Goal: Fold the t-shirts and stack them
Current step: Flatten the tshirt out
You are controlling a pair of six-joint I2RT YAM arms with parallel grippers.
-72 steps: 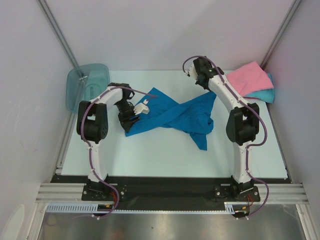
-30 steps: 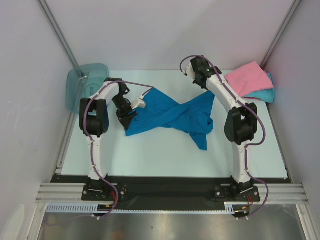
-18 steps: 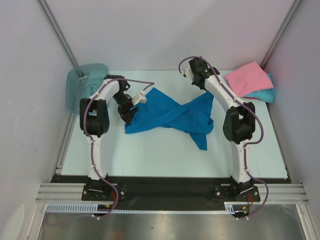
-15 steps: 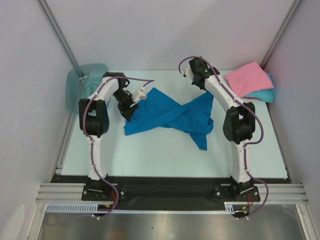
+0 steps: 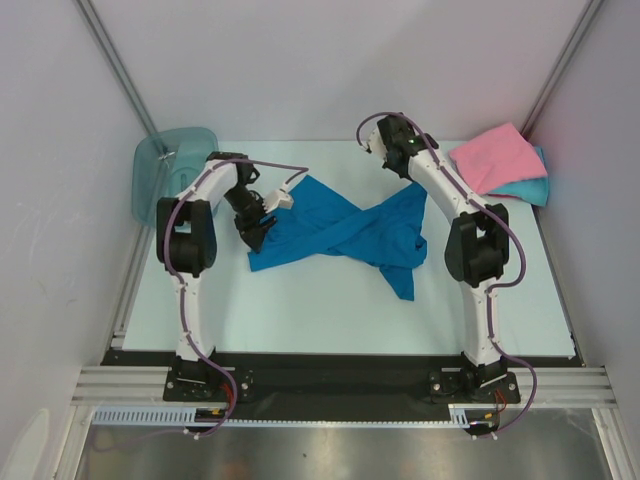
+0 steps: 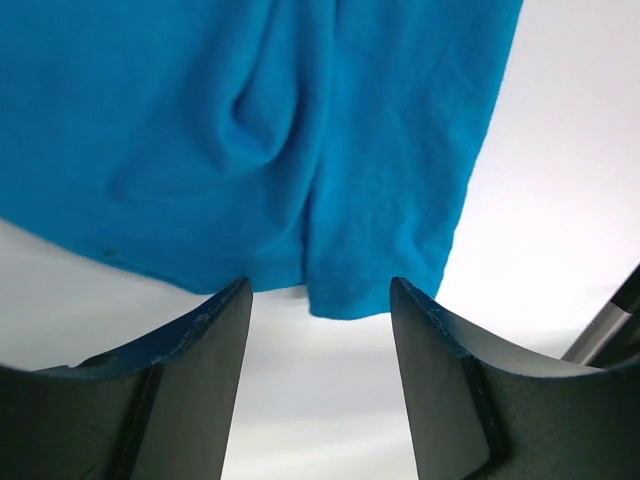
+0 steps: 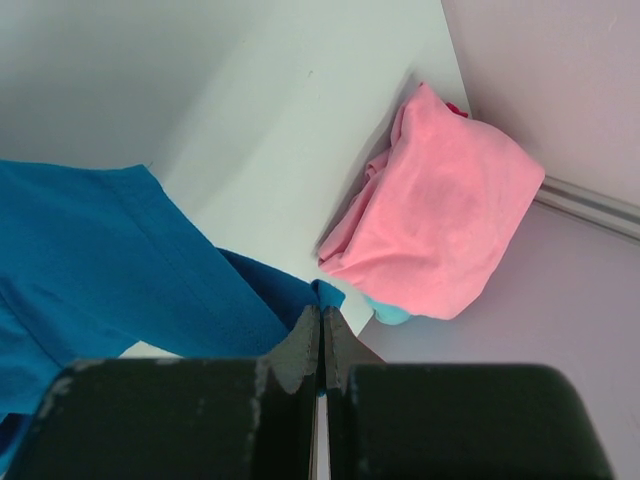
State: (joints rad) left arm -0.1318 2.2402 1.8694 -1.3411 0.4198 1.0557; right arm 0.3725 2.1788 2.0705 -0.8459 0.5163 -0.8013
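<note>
1. Three t-shirts lie on the pale table (image 5: 300,300); one is loose in the middle and two are piled in the far right corner.
2. The deep blue t-shirt (image 5: 345,230) lies unfolded and twisted, with two broad bands of cloth crossing near its middle like an X.
   - Its left part fans out flat towards the left arm.
   - Its right part bunches into folds, and a narrow tail of cloth points towards the near edge.
3. From the left wrist view, the blue cloth (image 6: 250,130) is smooth and matte, with a soft crease running down to a straight hem and a squared corner.
4. The pink t-shirt (image 5: 490,155) is folded into a rough rectangle with rumpled edges, and it sits on top of the turquoise t-shirt (image 5: 528,188).
   - Only a strip of the turquoise one shows beneath the pink one's near side.
   - The pile lies close to the right wall.
5. The left gripper (image 6: 318,290) hangs over the near-left corner of the blue shirt. Its jaws are spread well apart, with the hem showing between them, and it grips nothing.
6. The right gripper (image 7: 322,340) is above the far right part of the blue shirt, between that shirt and the pile. Its fingers are pressed together on the blue shirt's far right corner, holding it up off the table.
7. A translucent teal bin (image 5: 165,170) stands at the far left corner, apart from all the shirts.
</note>
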